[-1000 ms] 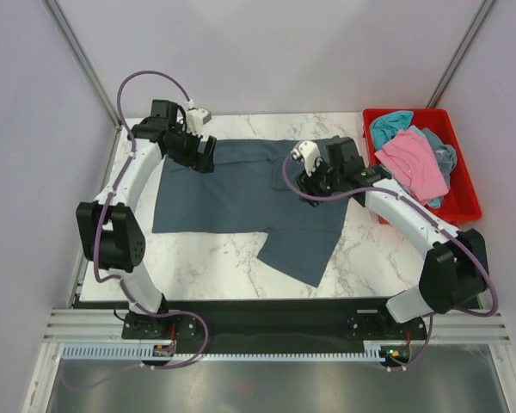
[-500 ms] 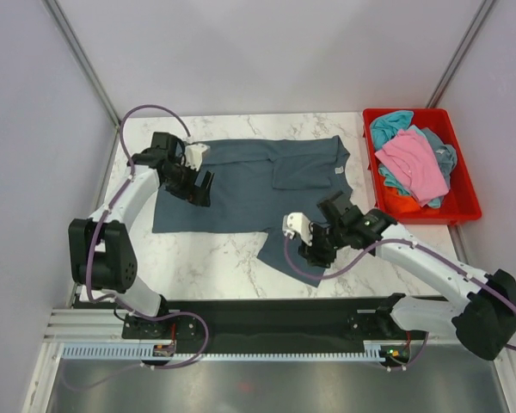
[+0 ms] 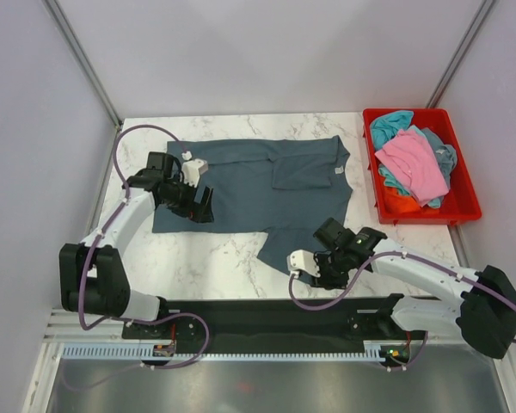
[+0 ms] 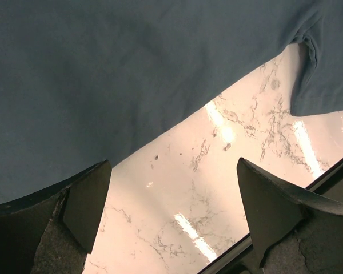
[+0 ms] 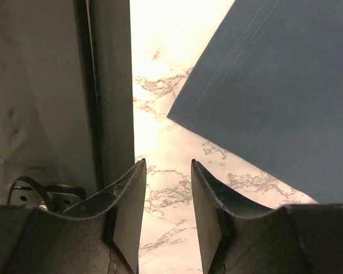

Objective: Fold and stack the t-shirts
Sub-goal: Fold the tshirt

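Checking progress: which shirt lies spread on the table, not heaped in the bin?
The dark slate-blue t-shirt; the pink shirt, teal shirt and orange shirt are in the red bin.

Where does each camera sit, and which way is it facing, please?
Top external: above and behind the bases, looking down on the marble table, slate-blue shirt and red bin; left arm and right arm show.
Left wrist: wrist-mounted, looks down past the open left gripper at the shirt's edge and marble.
Right wrist: wrist-mounted, looks down past the right gripper at a shirt corner beside the table's dark edge.
Shared: all three see shirt and marble.
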Controlling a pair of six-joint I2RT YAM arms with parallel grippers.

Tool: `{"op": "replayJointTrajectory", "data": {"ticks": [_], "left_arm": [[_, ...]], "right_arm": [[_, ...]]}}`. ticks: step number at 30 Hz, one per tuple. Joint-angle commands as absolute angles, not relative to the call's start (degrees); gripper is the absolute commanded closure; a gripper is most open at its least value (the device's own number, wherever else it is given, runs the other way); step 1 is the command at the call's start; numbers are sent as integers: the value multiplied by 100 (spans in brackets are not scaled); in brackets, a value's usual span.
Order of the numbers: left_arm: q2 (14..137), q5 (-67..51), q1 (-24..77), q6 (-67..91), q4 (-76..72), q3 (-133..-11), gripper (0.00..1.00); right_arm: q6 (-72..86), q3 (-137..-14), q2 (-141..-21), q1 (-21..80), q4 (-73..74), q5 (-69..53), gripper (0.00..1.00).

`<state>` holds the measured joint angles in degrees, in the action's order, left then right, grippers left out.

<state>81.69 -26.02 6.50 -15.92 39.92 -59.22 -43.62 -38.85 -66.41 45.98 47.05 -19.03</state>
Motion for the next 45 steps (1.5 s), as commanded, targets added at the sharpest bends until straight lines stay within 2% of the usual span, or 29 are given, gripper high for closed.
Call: {"op": "replayJointTrajectory", "data": {"ticks": [1,9,23,41,44,45], "left_arm": [[7814,-2647,633,-1371,3647,-5827,1],[7857,-2215,633,-1573,3691,-5713,4],[8358,-2022,633,-1573,3691,-6143,6],[8613,-2013,624,-1556,3647,-6231,6],[8648,-2004,624,-1547,3639,-6258,6],[8657,-2004,624,-1538,3639,-6267,6]], "right_arm": [[-4729,-3789,-6443,4658,4545,-1618,55],[-4412,-3797,-6530,4851,3982,-1810,56],[-4579,-3999,-6943,5177,4104,-2144,58],[-4798,-3700,-7602,5229,3437,-1740,58],[-4877,-3656,-7611,5221,3445,-1688,59],[-4887,-3630,-7611,5229,3437,-1661,63]]}}
